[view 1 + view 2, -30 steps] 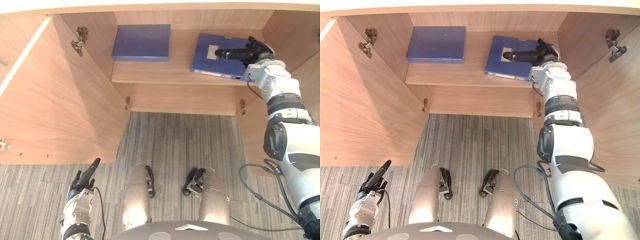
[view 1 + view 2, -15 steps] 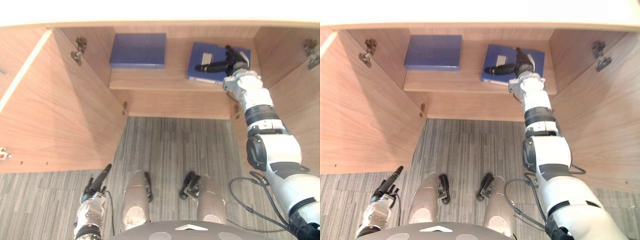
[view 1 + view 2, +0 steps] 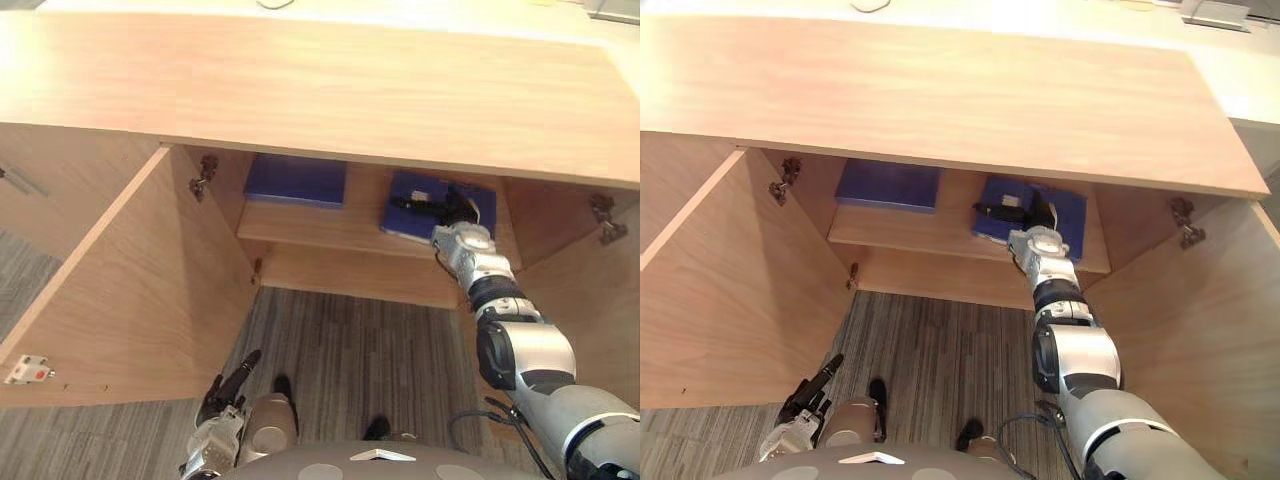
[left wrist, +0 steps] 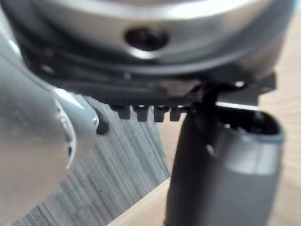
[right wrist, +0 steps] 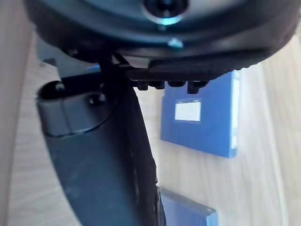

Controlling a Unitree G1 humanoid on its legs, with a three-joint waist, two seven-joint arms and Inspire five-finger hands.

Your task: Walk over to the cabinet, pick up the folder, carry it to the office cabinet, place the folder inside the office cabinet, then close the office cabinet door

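Two blue folders lie flat on the shelf inside the open wooden cabinet. The right folder carries a white label, and my right hand stretches across its top with fingers straight, curled round nothing. The left folder lies apart from it, untouched. In the right wrist view the dark thumb stands close, with a labelled blue folder past it on the wood. My left hand hangs low by my side over the carpet, fingers straight and holding nothing.
The left cabinet door swings wide towards me; the right door stands open too. The cabinet's broad wooden top overhangs the shelf. Grey striped carpet lies under the shelf.
The camera has moved up and back, so the cabinet top now shows and the shelf looks smaller. My right hand stays stretched over the right folder; the left hand stays low.
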